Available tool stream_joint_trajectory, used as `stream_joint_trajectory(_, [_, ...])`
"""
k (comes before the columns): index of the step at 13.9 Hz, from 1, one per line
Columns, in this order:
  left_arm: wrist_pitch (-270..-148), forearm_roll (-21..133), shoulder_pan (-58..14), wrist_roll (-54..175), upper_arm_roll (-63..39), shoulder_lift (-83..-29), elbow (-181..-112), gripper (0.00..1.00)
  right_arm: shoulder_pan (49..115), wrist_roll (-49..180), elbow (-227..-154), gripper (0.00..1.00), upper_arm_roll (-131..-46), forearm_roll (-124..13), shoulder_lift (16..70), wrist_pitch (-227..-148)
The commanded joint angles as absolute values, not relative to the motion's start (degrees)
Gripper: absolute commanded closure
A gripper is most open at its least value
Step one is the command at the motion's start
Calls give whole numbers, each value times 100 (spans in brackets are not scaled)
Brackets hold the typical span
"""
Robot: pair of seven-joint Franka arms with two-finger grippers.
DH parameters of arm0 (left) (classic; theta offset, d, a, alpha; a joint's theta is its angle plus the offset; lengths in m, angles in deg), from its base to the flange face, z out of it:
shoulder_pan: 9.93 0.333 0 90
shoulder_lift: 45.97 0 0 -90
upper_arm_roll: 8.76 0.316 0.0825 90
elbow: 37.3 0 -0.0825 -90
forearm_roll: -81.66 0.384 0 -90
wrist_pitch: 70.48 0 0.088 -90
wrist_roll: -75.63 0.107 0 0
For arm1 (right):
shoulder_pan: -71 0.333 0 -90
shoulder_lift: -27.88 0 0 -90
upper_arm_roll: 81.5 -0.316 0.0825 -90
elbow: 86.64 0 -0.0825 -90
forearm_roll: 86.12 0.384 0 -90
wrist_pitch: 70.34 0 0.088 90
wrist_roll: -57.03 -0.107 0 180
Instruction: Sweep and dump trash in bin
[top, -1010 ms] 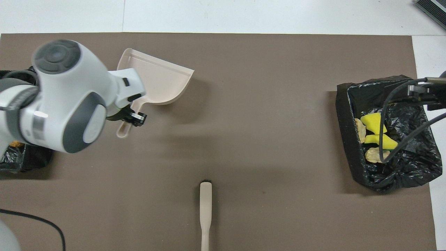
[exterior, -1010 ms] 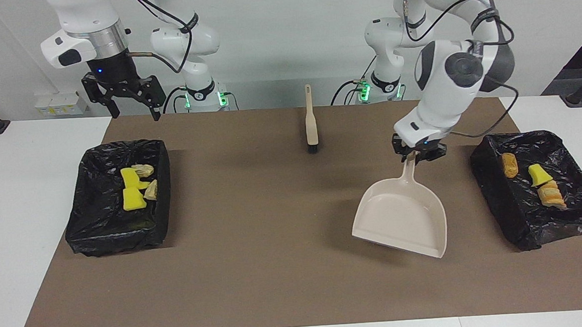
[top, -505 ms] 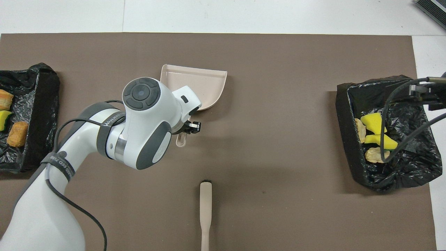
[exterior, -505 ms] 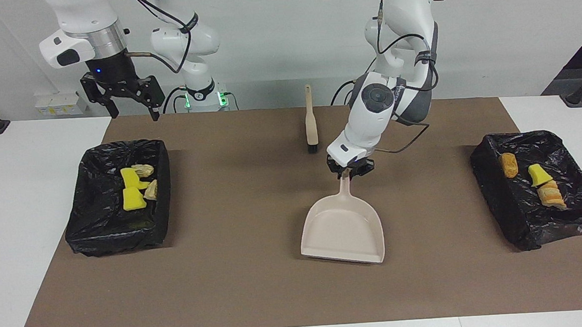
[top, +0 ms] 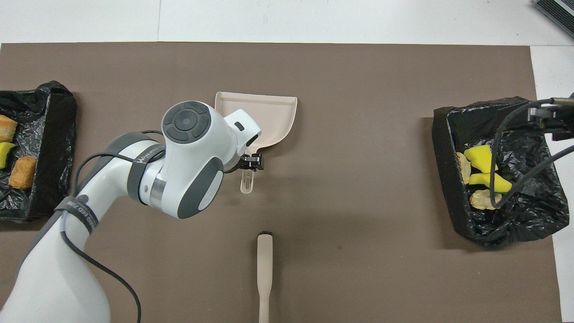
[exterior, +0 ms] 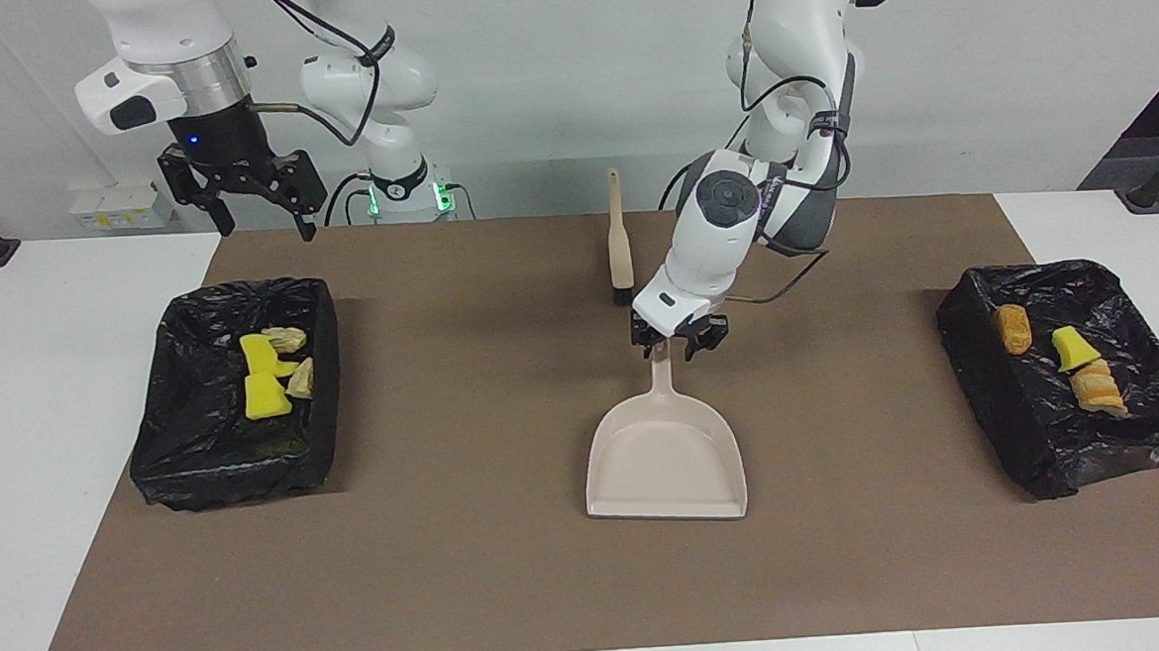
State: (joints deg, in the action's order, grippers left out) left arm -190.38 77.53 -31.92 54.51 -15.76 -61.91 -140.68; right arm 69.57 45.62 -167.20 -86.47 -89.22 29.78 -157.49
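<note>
Carried in from the left arm's bin [exterior: 1068, 379], the dustpan [exterior: 666, 460] now lies flat mid-table, left gripper [exterior: 678, 342] spread just off its handle, right gripper [exterior: 253, 199] waiting parted over its bin [exterior: 236, 393], all trash [exterior: 267, 382] seemingly binned.

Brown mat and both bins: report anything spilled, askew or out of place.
Nothing stands out. All the trash lies inside the two black-lined bins, none on the brown mat. The dustpan sits flat mid-mat, and the brush lies nearer the robots.
</note>
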Motion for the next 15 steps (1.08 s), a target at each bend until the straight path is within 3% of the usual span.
stream_joint_trajectory(1, [-18677, 7665, -2586, 5498, -1527, -5819, -13979, 0, 6872, 4727, -16680, 0, -8695, -8841, 2982, -15823])
stream_joint_trajectory(10, [-16807, 7726, -1092, 7499, -1491, -4580, -13846, 0, 6863, 4727, -16680, 0, -8686, -8559, 2982, -15858])
stream_joint_trajectory(15, [-16198, 7919, -933, 7686, -1456, -4069, -13803, 0, 6863, 4718, -16680, 0, -8686, -8559, 2982, -15894])
